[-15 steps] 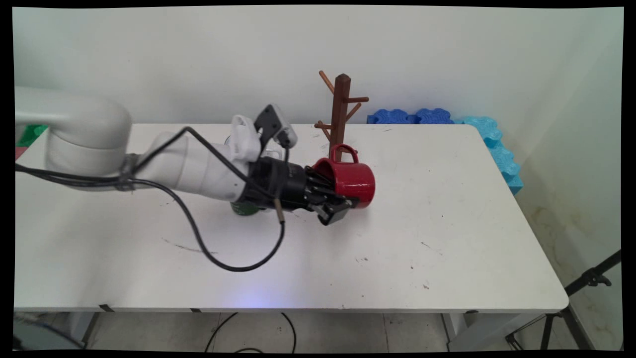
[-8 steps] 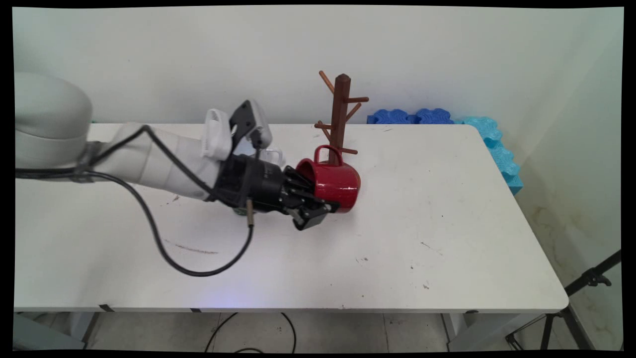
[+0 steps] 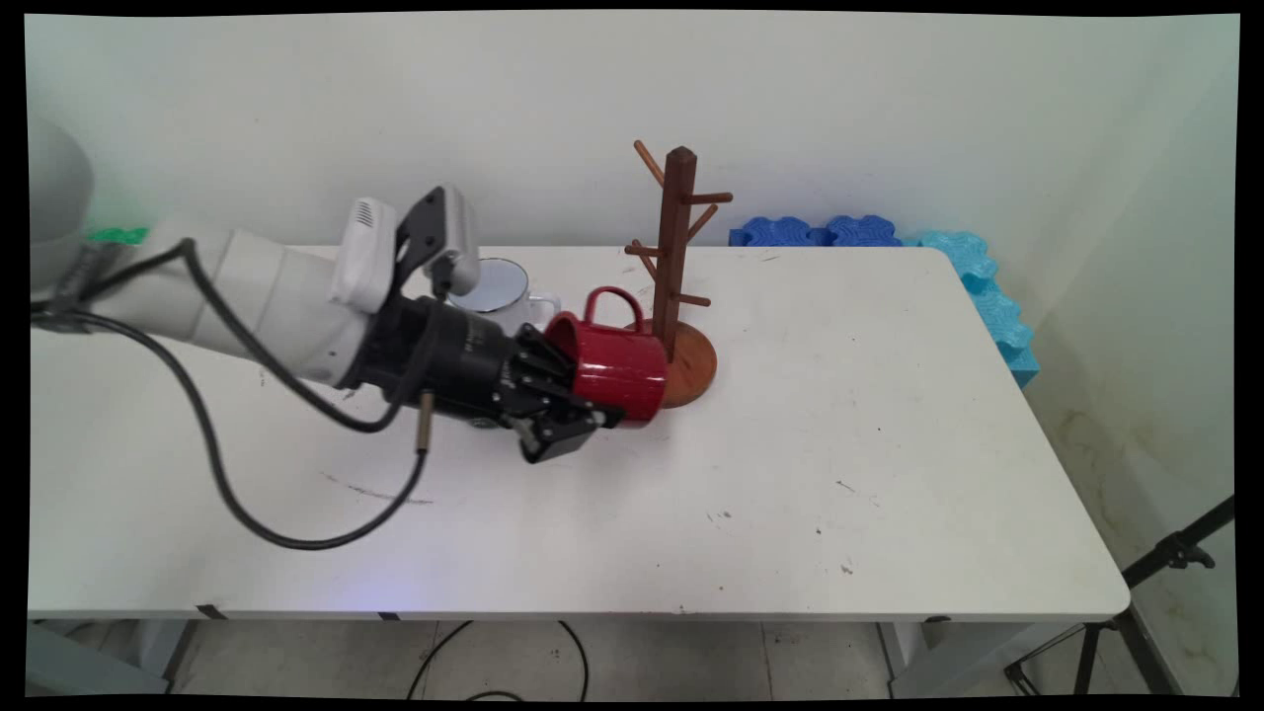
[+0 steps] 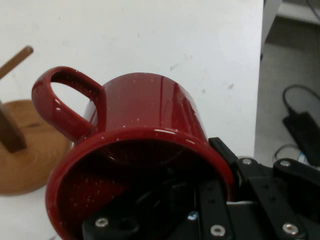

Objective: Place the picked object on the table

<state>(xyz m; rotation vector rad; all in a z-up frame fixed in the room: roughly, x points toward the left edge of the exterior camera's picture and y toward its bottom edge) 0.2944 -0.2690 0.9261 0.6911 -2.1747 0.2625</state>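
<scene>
Table (image 3: pixel 889 444): gripped red mug (image 3: pixel 617 370) further left now.

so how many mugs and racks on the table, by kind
red mug, on its side, held by the gripper by its rim: 1
white mug, standing behind the arm: 1
green mug, mostly hidden under the arm: 1
wooden mug tree: 1
total: 4, on the white table

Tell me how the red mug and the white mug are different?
The red mug is tipped on its side in the gripper, with one finger inside its rim; the white mug stands upright on the table, partly hidden behind the arm. One is red, one white. Both have a handle.
</scene>
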